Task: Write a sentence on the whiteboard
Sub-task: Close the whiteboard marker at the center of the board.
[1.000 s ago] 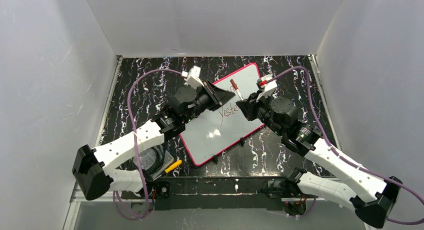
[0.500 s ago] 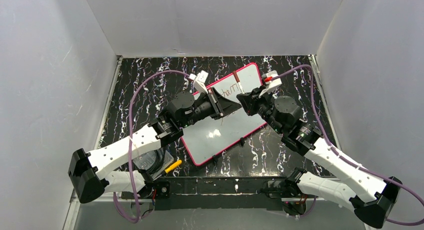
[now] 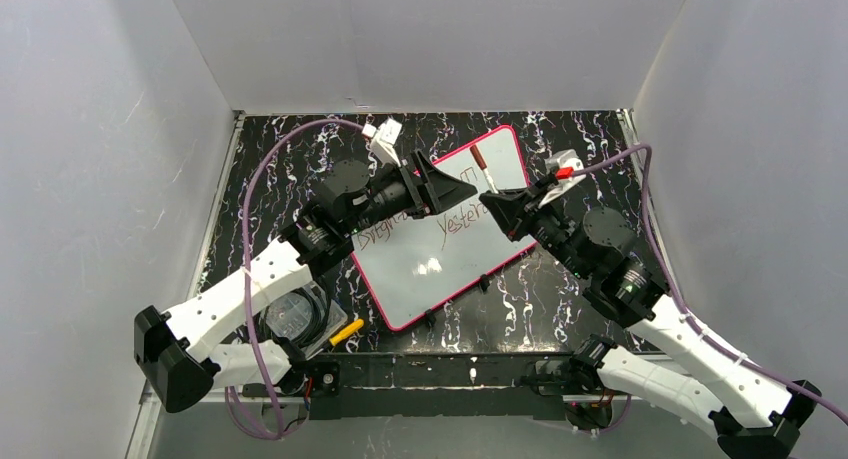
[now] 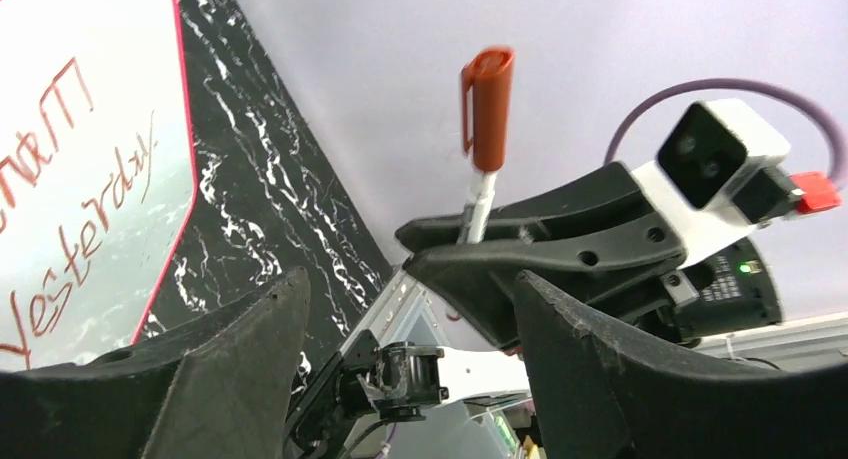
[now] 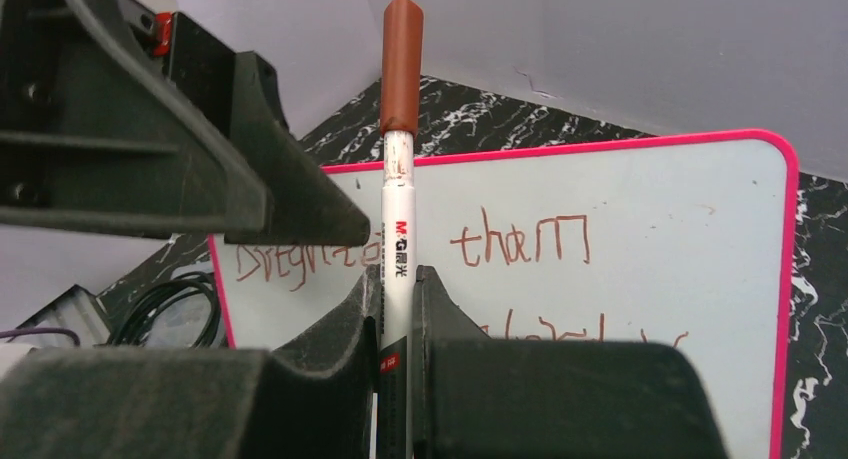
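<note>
The sentence, faint from above, is being shown clearly at the wrists, on the whiteboard lying across the tabletop's middle. A marker is being pinched by the right gripper, while the left gripper is being held wide.

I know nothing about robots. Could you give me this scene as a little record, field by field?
Surface: black marbled table
Board: whiteboard, pink-red frame, lying flat, turned at an angle
Writing: the sentence, reddish-brown, two lines, "Brighter than Yesterday", partly hidden by the arms
Marker: white marker, reddish-brown cap on its upper end
Right arm: jaws shut on the marker
Left arm: jaws open, holding nothing
</note>
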Robot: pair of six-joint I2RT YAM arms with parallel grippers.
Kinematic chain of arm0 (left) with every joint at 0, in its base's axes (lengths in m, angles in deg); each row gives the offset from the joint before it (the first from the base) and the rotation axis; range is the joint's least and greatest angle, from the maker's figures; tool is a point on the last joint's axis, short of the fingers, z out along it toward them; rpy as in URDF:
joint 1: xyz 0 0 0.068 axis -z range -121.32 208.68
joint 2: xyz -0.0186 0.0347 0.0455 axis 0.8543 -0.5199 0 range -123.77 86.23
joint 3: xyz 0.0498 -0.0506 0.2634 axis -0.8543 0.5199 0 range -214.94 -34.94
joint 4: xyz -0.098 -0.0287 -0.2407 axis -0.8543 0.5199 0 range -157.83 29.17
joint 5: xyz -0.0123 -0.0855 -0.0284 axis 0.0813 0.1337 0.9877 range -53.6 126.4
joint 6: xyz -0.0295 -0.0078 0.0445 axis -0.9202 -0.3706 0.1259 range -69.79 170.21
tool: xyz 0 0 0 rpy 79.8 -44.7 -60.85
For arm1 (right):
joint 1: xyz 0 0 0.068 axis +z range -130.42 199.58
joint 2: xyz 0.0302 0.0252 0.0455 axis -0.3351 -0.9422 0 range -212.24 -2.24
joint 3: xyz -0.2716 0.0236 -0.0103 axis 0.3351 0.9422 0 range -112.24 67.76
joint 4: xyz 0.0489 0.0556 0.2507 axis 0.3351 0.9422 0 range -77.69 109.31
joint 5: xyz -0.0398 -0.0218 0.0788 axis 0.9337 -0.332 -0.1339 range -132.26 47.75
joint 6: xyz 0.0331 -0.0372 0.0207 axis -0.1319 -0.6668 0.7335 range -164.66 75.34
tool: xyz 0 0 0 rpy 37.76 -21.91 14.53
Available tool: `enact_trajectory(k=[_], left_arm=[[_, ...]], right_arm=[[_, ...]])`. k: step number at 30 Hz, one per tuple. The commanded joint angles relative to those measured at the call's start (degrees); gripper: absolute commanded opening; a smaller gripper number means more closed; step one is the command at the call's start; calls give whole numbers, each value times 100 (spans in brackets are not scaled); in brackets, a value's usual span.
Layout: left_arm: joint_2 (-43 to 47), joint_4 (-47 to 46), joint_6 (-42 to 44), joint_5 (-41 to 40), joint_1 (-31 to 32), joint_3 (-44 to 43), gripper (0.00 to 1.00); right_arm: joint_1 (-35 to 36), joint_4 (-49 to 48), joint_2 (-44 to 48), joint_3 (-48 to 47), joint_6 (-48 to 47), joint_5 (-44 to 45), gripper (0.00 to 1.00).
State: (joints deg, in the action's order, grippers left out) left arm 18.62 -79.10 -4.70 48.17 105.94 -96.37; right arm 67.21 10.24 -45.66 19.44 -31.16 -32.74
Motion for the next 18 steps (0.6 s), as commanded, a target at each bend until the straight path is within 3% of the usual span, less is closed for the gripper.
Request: enact_trajectory(k=[1, 10, 18], left_arm=[[215, 101, 491, 606, -99, -556, 75], [77, 345, 744, 664, -224, -976, 81], [-46, 993, 871, 313, -239, -1352, 76]], right_arm=[[0, -416, 241, 126, -48, -547, 1], [0, -538, 355, 195, 21, -1261, 1], [-4, -591, 281, 183, 30, -1506, 1]])
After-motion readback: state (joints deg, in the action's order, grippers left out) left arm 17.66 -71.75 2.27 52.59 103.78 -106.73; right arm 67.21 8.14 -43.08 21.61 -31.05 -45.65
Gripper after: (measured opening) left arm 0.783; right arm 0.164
